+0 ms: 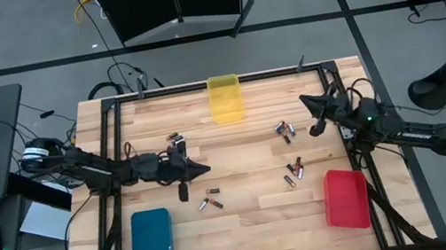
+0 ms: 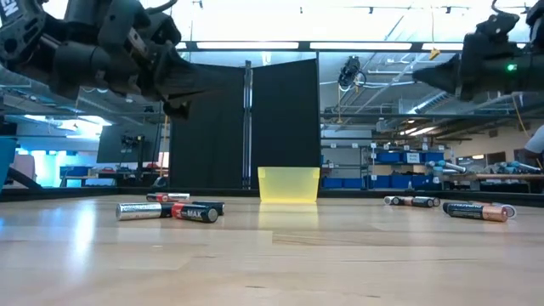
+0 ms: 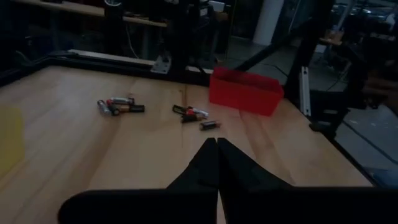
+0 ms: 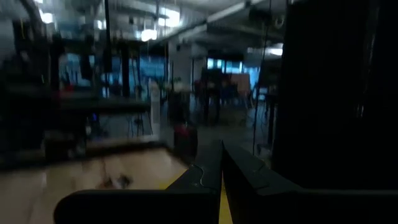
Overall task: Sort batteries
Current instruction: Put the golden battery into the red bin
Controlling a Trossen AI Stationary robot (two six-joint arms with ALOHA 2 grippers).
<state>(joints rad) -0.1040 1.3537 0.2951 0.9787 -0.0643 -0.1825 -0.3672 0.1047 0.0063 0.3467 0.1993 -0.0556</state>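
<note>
Both grippers pressed closed and empty above a light wooden table point(image 1: 246, 215).

The batteries point(image 1: 285, 129) lie scattered in small groups across the planks, between the yellow tray point(image 1: 225, 99) at the far edge, the teal tray point(image 1: 151, 239) and the red tray point(image 1: 346, 199). The left gripper point(image 1: 201, 170) hovers mid-table, the right gripper point(image 1: 307, 103) near the right frame. A black partition point(image 2: 242, 127) and shelving stand behind, under bright ceiling lights.

We see the table point(image 1: 246, 215) carrying three trays: one tray point(image 1: 225, 99) at the middle of the far edge, one point(image 1: 151, 239) at the near left, one point(image 1: 346, 198) at the near right. The batteries point(image 1: 287, 129) lie scattered between them, on the tabletop.
</note>
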